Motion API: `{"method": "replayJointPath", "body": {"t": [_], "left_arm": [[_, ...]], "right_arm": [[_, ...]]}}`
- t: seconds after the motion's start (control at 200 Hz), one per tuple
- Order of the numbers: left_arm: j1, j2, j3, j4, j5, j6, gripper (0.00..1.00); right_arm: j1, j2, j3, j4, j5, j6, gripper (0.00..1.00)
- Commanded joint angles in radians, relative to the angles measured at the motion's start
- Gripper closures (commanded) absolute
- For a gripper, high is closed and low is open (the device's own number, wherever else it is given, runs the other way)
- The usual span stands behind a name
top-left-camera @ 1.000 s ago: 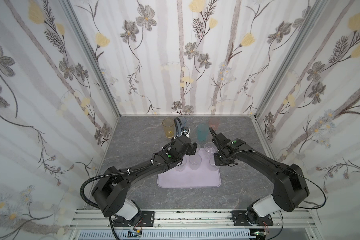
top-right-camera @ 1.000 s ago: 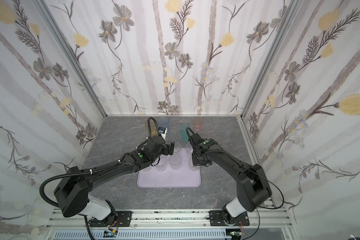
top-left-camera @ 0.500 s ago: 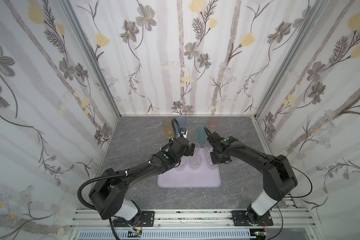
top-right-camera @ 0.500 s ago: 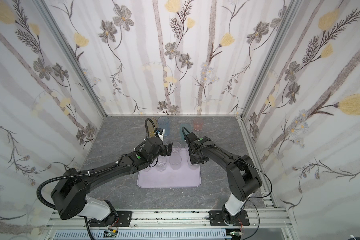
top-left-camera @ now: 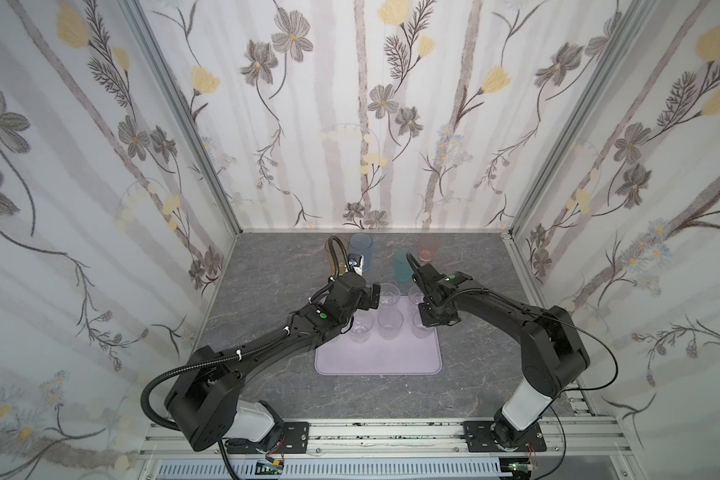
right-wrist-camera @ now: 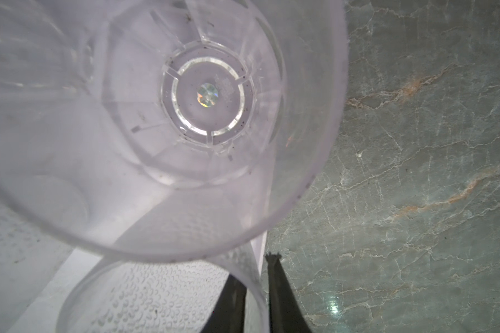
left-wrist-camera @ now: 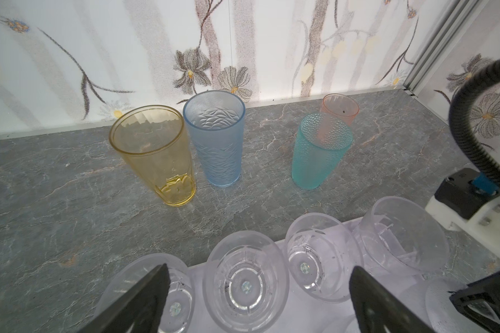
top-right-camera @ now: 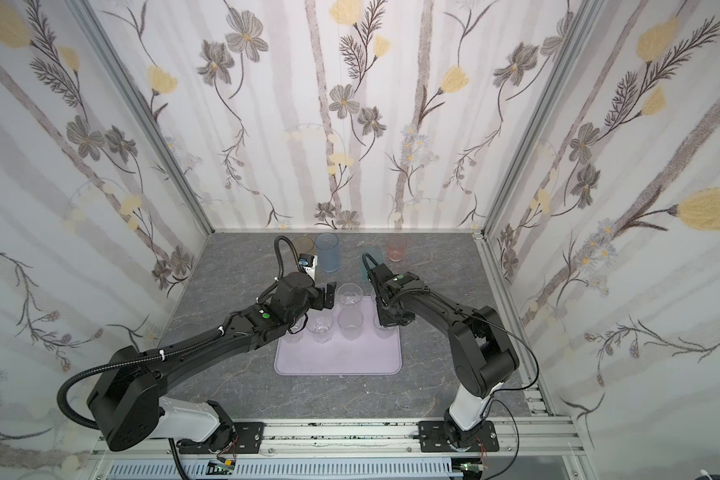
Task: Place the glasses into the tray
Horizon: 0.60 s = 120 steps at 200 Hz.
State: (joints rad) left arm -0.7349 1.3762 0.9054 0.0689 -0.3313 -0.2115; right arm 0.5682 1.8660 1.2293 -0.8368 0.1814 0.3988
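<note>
the lilac tray (top-left-camera: 375, 357) lies mid-worktop (top-left-camera: 267, 266), with clear short glasses (top-left-camera: 389, 322) standing upright on its far half. behind it, on the bare worktop, stand the amber glass (left-wrist-camera: 153, 152), the blue glass (left-wrist-camera: 217, 138) just beside it, the teal glass (left-wrist-camera: 318, 152) and, behind that, the pink glass (left-wrist-camera: 341, 109). the left pincer (left-wrist-camera: 259, 269) hovers spread wide above the clear ones at the tray's far left. the right pincer (right-wrist-camera: 253, 265) straddles the wall of a frosted dimpled glass (right-wrist-camera: 156, 294) at the tray's right edge, fingers narrowly parted; whether they pinch it i cannot tell.
</note>
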Motion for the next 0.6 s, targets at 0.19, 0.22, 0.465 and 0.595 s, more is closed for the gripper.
{"method": "replayJointPath", "body": {"t": [0.19,0.22,0.465,0.595], "left_arm": [[0.148,-0.184,-0.103,-0.117,0.178,-0.089,0.00],[0.163,-0.201,-0.113,-0.134,0.193,-0.098,0.01],[0.242,-0.315,-0.187,-0.250,0.300,-0.201,0.05],[0.243,-0.356,-0.221,-0.274,0.343,-0.256,0.07]], "right_arm": [[0.005,-0.068,0.124,-0.080,-0.002,-0.011,0.63],[0.009,-0.069,0.141,-0.085,-0.008,-0.003,0.62],[0.132,-0.065,0.262,0.000,-0.164,0.097,0.61],[0.219,-0.015,0.325,0.028,-0.219,0.141,0.61]]}}
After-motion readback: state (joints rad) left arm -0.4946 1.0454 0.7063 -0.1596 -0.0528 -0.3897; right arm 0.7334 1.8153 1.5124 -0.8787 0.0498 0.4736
